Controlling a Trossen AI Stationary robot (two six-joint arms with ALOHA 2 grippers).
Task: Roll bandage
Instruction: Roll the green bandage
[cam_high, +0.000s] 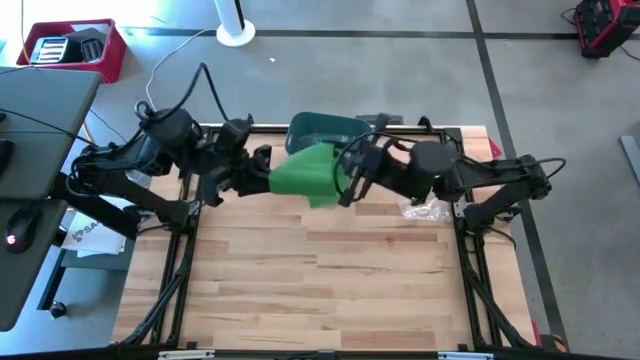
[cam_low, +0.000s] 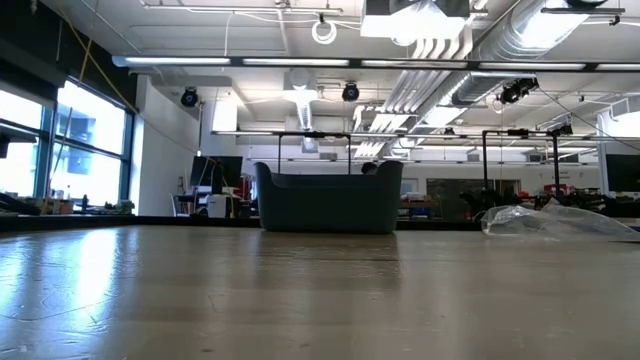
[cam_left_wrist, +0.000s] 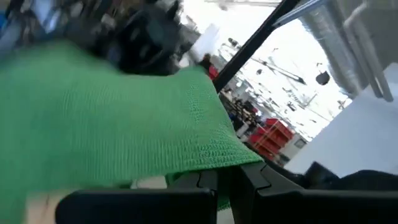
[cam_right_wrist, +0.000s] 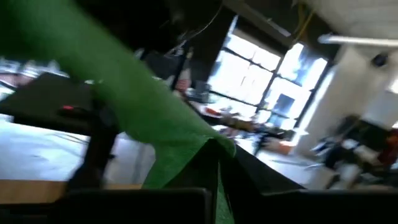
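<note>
A green knit bandage hangs in the air over the far middle of the wooden table, stretched as a broad band between my two grippers. My left gripper is shut on its left end, and my right gripper is shut on its right end. In the left wrist view the bandage fills the space beyond my left gripper. In the right wrist view the bandage runs away from my right gripper. The low view shows neither gripper nor the bandage. My left gripper pinches the bandage's left end at its knit edge between its two fingers, coming in about level from the table's left. The cloth spreads away from the fingers, clear of the table. My right gripper pinches a corner of the bandage's right end between its two fingers, coming in about level from the table's right. A little green cloth shows below the fingers. The bandage is clear of the table.
A dark bin stands at the table's far edge, right behind the bandage, and shows in the low view as the dark bin. A crumpled clear plastic wrapper lies at the far right. The near half of the table has free room.
</note>
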